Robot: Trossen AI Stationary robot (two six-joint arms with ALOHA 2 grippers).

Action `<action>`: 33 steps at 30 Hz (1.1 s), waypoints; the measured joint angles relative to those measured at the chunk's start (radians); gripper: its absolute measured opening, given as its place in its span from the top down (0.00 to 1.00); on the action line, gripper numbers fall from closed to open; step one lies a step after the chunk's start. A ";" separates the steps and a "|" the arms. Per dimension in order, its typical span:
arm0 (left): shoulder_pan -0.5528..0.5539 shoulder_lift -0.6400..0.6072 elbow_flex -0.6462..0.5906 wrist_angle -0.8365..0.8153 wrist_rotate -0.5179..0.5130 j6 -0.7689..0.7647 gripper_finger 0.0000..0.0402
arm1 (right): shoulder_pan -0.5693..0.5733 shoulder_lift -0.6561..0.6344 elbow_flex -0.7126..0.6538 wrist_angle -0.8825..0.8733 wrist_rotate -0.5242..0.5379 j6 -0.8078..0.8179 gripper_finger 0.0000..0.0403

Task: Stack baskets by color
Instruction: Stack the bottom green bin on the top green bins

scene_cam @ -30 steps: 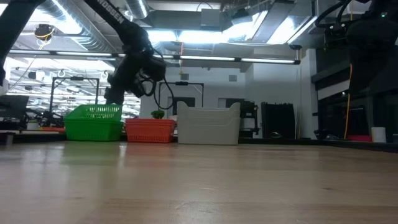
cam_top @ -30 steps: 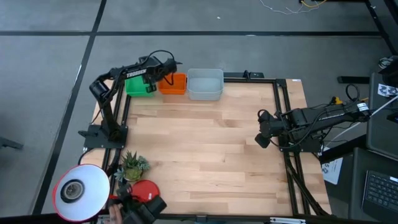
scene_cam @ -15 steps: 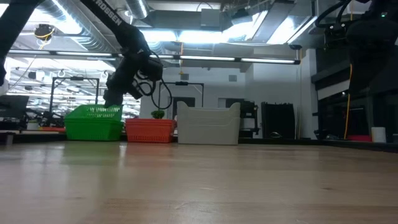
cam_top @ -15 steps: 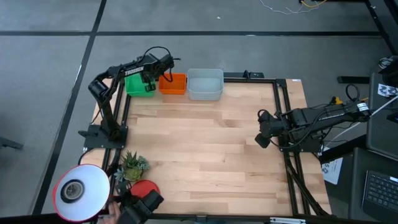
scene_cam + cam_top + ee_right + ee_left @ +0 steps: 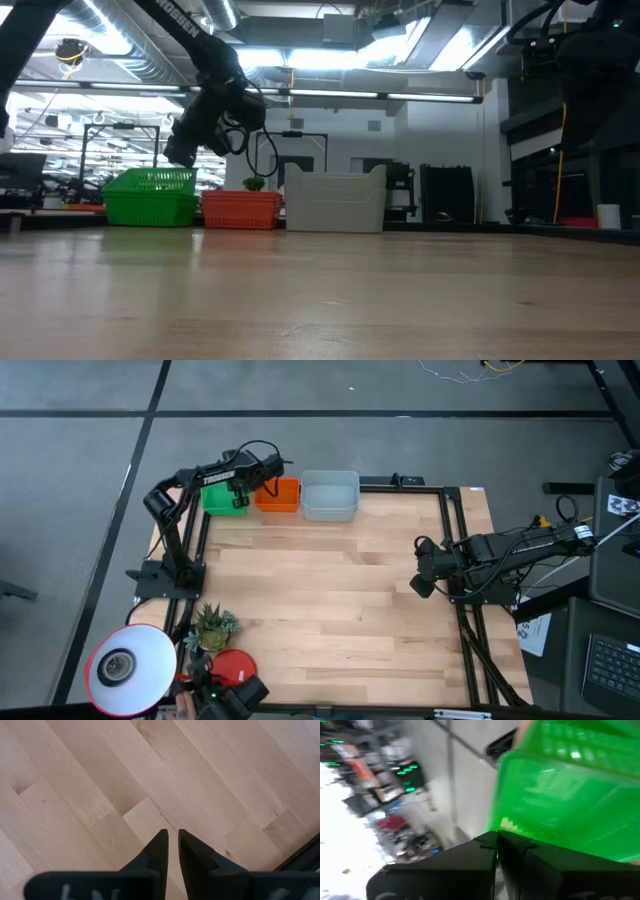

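From above, green basket [image 5: 218, 497], orange basket [image 5: 279, 495] and grey basket [image 5: 330, 495] line the table's [image 5: 330, 600] far edge. Low down, the left gripper [image 5: 181, 152] hovers above the green one. Its wrist shows fingers together, empty. The right gripper [image 5: 170, 845] waits over bare wood, fingers nearly together.

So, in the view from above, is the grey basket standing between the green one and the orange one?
No, the grey basket stands at the right end of the row, with the orange basket between it and the green basket.
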 joint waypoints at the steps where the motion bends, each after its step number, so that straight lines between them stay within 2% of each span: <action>1: -0.010 0.000 0.000 -0.009 -0.031 -0.007 0.98 | 0.000 0.000 0.000 0.000 0.000 0.000 0.89; 5: -0.037 0.000 0.000 -0.011 -0.061 0.030 0.92 | 0.000 0.000 0.000 0.000 0.000 -0.002 0.89; 13: -0.013 0.000 0.000 0.016 0.034 0.077 0.70 | 0.000 0.000 0.000 0.000 0.000 -0.003 0.89; 16: 0.009 0.000 0.000 0.068 0.039 0.131 0.65 | 0.000 0.000 0.000 0.000 0.000 -0.002 0.89; 19: 0.035 0.000 0.001 0.117 0.108 0.172 0.63 | 0.000 0.000 0.000 0.000 0.000 -0.002 0.89; 27: 0.056 0.000 0.001 0.106 0.127 0.194 0.68 | 0.000 0.000 0.000 0.000 0.000 -0.002 0.89; 30: 0.054 0.000 0.001 0.095 0.123 0.194 0.77 | 0.000 0.000 0.000 0.000 0.000 -0.002 0.89; 33: 0.047 -0.001 0.001 0.095 0.118 0.195 0.91 | 0.000 0.000 0.000 0.000 -0.001 -0.002 0.89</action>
